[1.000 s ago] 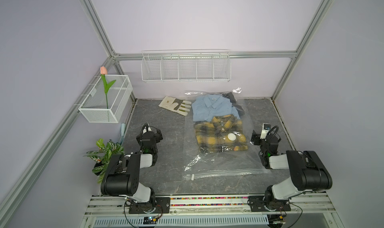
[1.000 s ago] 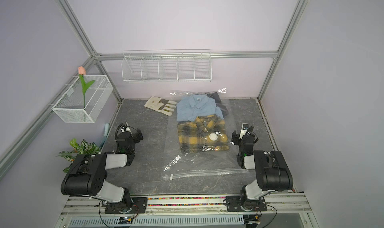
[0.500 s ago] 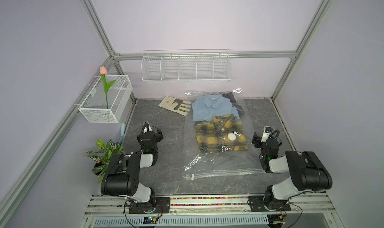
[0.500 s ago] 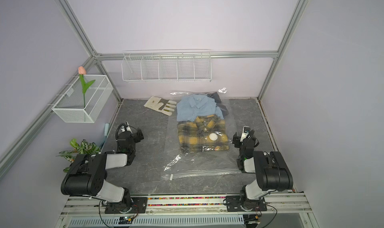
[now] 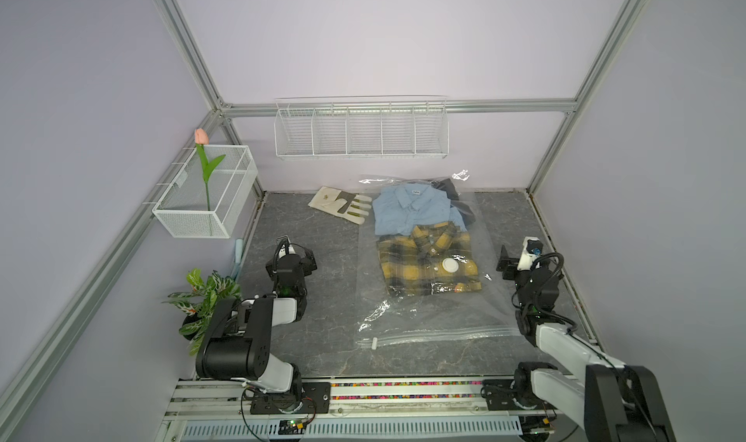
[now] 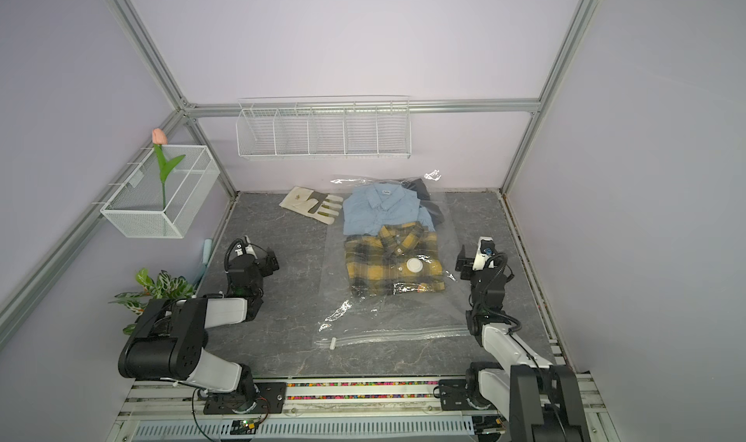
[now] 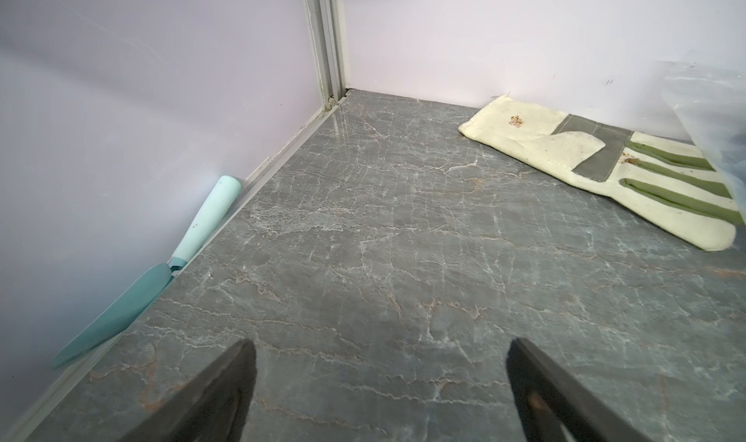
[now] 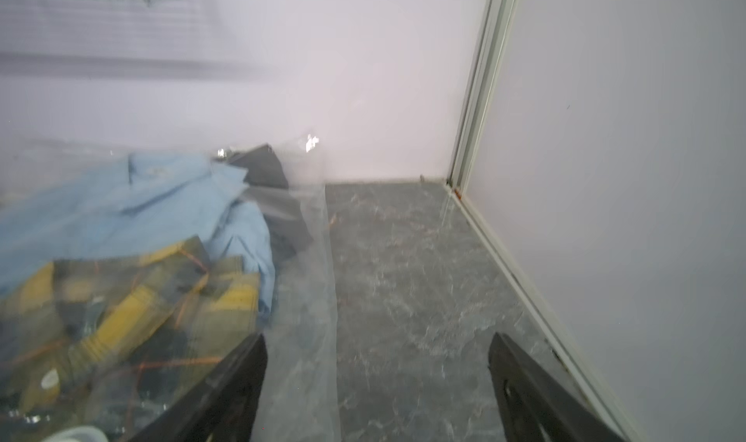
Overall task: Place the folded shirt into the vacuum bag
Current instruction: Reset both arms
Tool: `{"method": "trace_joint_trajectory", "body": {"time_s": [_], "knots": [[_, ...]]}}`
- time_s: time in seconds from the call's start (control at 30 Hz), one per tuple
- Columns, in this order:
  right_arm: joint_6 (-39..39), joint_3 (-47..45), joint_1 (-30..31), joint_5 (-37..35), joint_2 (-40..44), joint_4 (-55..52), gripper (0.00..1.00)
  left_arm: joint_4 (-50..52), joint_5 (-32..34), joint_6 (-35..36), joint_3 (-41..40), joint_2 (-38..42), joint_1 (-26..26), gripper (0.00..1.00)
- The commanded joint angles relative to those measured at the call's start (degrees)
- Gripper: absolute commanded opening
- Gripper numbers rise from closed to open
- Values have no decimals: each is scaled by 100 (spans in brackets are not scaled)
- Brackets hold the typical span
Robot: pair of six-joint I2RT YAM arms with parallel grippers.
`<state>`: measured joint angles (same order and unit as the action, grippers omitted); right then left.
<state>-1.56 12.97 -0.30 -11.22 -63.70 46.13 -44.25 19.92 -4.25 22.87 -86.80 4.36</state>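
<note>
Two hazards were judged likely. First, the right claw (image 8: 377, 339), spread and empty, hung just beside the side edge of the large clear crinkly plastic vacuum bag (image 5: 424, 315); a careless move could snag the loose film and drag the bag. Second, the bag's zip-seal strip (image 5: 436, 335) could not be confirmed as sealed, so a pull on the bag could let the slippery film slide off the garment. The left claw (image 7: 379, 345), also spread and empty, hung over the bare grey marbled surface (image 5: 323, 298), well apart from the bag.

The folded yellow-and-black plaid shirt (image 5: 420, 264) lay flat inside the bag, under the bag's round white valve (image 5: 449, 265), well clear of the strip. It lay near the right claw, separated by a margin of bag film, and not touching it. Contact between that claw and the film could not be determined.
</note>
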Motion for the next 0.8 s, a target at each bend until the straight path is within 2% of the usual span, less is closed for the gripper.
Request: {"method": "trace_joint_trajectory", "body": {"time_s": [0.0, 0.33, 0.43, 0.6, 0.7, 0.77], "knots": [[-88, -11, -32, 152, -76, -60, 89, -25, 79, 29, 122, 33, 13, 99], [116, 82, -124, 598, -1267, 863, 89, -20, 75, 32, 128, 39, 13, 99], [155, -6, -164, 693, -1878, 1689, 89, -21, 79, 30, 130, 32, 13, 99], [183, 34, -199, 793, -2565, 2270, 89, -30, 74, 30, 130, 32, 13, 99], [165, 283, -198, 867, -2385, 1499, 89, -21, 82, 25, 134, 32, 17, 99], [103, 438, -197, 1030, -2528, 1450, 89, -23, 82, 30, 126, 33, 19, 99]]}}
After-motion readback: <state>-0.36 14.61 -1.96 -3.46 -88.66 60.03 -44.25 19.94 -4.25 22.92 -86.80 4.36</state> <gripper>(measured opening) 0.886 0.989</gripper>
